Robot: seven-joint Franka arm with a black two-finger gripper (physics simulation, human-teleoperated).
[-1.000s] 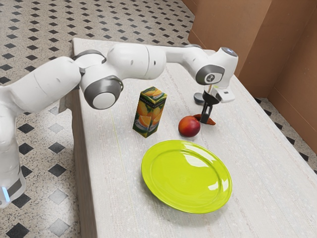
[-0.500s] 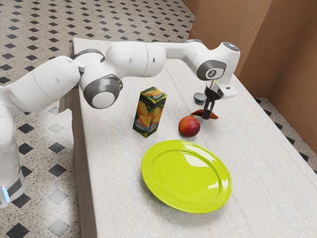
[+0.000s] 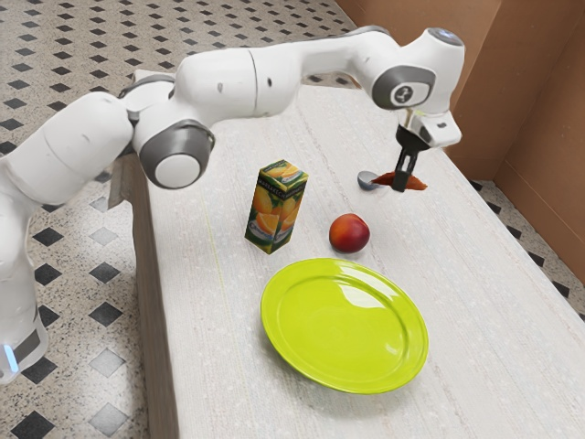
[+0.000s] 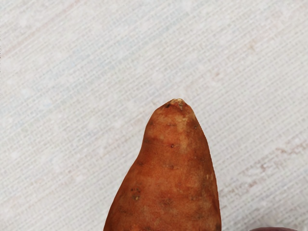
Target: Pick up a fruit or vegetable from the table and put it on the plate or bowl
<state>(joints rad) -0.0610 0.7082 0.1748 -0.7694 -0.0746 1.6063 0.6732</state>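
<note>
Pincer [image 3: 400, 174] clenched on sweet potato [image 3: 413, 183], lifted higher off surface [image 3: 494, 274] than before; wrist view cuts off its base.

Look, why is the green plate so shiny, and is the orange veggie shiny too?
Exterior view: pale glare patches sit on the plate, its glossy surface mirroring the light. Wrist view: the sweet potato looks matte and evenly lit, with no glare, and its dark speckles are plain to see.
</note>
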